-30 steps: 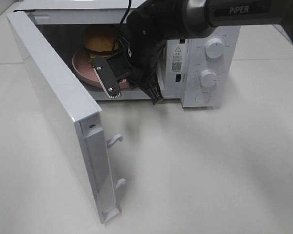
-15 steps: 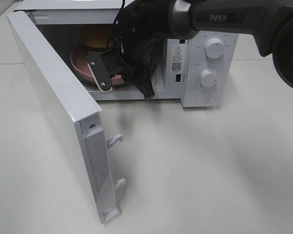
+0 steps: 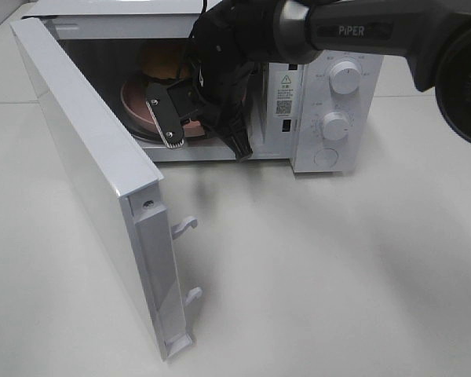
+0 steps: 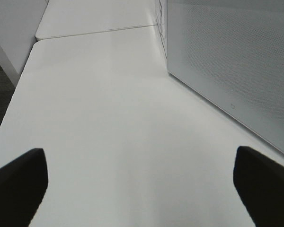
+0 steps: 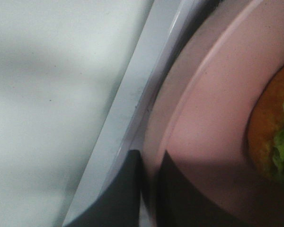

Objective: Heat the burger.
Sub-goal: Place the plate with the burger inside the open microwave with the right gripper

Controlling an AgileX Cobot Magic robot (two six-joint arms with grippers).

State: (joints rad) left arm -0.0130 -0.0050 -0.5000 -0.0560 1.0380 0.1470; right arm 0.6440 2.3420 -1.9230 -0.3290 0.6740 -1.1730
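Note:
The burger (image 3: 162,60), with its orange-brown bun, sits on a round pink plate (image 3: 138,100) inside the open microwave (image 3: 330,86). In the right wrist view, green filling shows at the burger's (image 5: 274,137) edge. My right gripper (image 5: 149,189) is shut on the rim of the plate (image 5: 213,109), just past the microwave's front sill (image 5: 128,104). The right arm (image 3: 228,47) reaches into the cavity and hides much of the plate. Off to the side, above bare table, my left gripper (image 4: 139,189) is open with nothing between its fingers.
The microwave door (image 3: 86,157) swings wide open toward the front left, with latch hooks (image 3: 184,226) on its edge. Two knobs (image 3: 345,76) sit on the right control panel. The door's perforated panel (image 4: 236,61) stands beside the left gripper.
The right arm still holds the plate with the burger, which has stayed about where it was inside the microwave. The left gripper has not changed.

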